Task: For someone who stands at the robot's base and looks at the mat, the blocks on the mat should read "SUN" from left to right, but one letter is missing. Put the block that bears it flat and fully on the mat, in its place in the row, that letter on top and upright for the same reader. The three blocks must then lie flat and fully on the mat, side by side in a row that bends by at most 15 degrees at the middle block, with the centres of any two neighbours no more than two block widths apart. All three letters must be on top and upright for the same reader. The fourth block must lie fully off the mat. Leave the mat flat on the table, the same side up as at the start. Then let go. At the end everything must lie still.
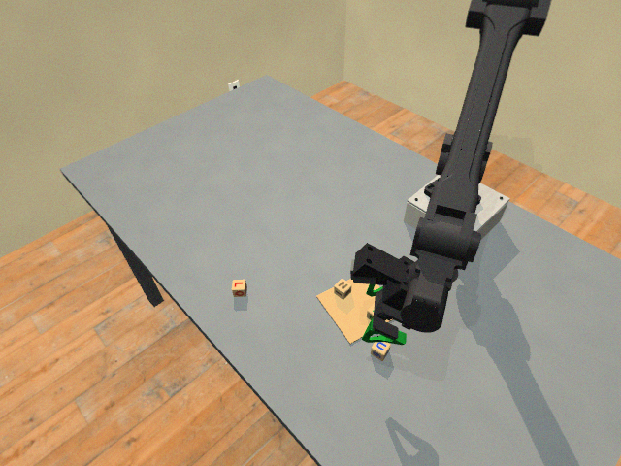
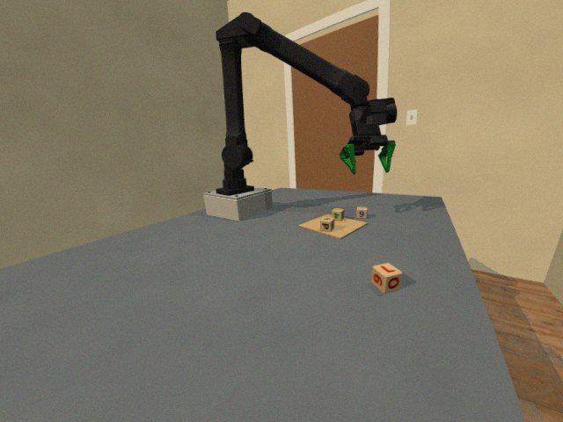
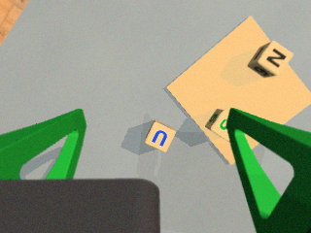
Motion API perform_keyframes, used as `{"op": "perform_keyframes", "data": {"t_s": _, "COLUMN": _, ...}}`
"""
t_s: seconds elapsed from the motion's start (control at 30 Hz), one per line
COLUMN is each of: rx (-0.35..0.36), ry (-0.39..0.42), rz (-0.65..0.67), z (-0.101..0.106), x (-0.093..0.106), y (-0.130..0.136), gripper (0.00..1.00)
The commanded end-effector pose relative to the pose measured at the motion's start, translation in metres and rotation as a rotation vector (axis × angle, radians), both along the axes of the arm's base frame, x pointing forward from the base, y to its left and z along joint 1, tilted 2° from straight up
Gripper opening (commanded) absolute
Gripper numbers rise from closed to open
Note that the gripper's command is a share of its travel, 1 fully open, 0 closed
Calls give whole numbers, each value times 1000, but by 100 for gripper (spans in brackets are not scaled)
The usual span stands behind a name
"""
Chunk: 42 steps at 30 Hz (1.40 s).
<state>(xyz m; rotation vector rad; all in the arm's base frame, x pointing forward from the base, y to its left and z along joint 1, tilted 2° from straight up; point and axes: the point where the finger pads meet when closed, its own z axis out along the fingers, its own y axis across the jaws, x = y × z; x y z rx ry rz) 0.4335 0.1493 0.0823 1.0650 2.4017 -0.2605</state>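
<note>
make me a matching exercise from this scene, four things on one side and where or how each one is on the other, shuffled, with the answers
Column one:
1. block with blue U on top
2. block with black N on top
3. block with red L on top
4. gripper

Column two:
A. on the tan mat, towards a far corner in the wrist view
B. open, raised above the table, holding nothing
C. on the grey table, just off the mat's edge
D. alone on the table, well away from the mat

Pairs: 1-C, 2-A, 3-D, 4-B
</note>
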Motion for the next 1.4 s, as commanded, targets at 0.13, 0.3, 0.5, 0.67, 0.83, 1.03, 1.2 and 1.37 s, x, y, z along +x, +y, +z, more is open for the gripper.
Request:
{"op": "perform_keyframes", "data": {"t_s": 0.13, "rx": -54, "ry": -117, "rz": 158, "z": 11, "x": -26, "y": 30, "gripper": 100}}
{"op": "perform_keyframes", "data": {"t_s": 0.3, "rx": -47, "ry": -133, "rz": 140, "z": 16, "x": -7, "y": 34, "gripper": 100}}
{"op": "perform_keyframes", "data": {"t_s": 0.5, "rx": -61, "ry": -110, "rz": 146, "z": 6, "x": -19, "y": 27, "gripper": 100}}
{"op": "perform_keyframes", "data": {"t_s": 0.67, "rx": -59, "ry": -113, "rz": 144, "z": 7, "x": -18, "y": 28, "gripper": 100}}
{"op": "perform_keyframes", "data": {"t_s": 0.83, "rx": -59, "ry": -113, "rz": 144, "z": 7, "x": -18, "y": 28, "gripper": 100}}
{"op": "perform_keyframes", "data": {"t_s": 1.03, "rx": -59, "ry": -113, "rz": 144, "z": 7, "x": -18, "y": 28, "gripper": 100}}
{"op": "perform_keyframes", "data": {"t_s": 1.2, "rx": -59, "ry": -113, "rz": 144, "z": 7, "x": -18, "y": 28, "gripper": 100}}
{"op": "perform_keyframes", "data": {"t_s": 1.37, "rx": -59, "ry": -113, "rz": 144, "z": 7, "x": -18, "y": 28, "gripper": 100}}
